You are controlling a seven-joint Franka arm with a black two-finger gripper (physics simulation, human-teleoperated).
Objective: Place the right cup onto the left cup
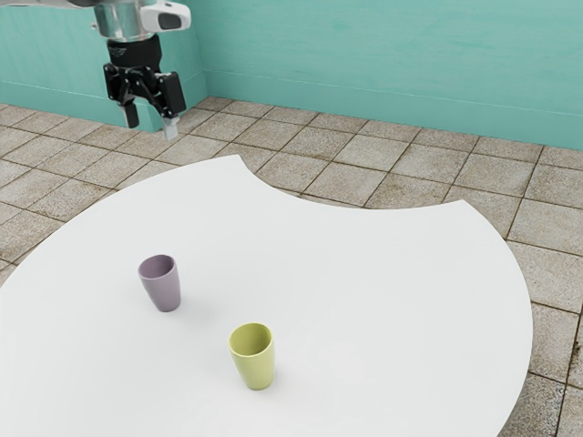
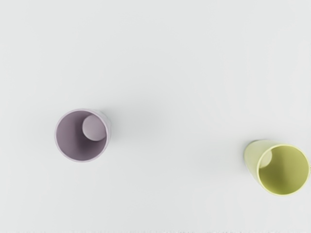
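Observation:
My gripper (image 1: 151, 127) hangs high at the exterior view's upper left, its two fingertips apart with nothing between them, well away from both cups. A purple cup (image 1: 164, 289) stands upright on the white table, mouth up. The yellow-green cup (image 1: 256, 364) is also upright, a short way to the exterior view's right and nearer that camera. In the wrist view I look down into the purple cup (image 2: 80, 138) and the yellow-green cup (image 2: 279, 170); both insides look empty, and a gap separates the two.
The white table (image 1: 364, 291) has a rounded outer edge and a concave cut-out on its far side. Stone floor tiles (image 1: 355, 173) and a teal wall (image 1: 383, 64) lie beyond it.

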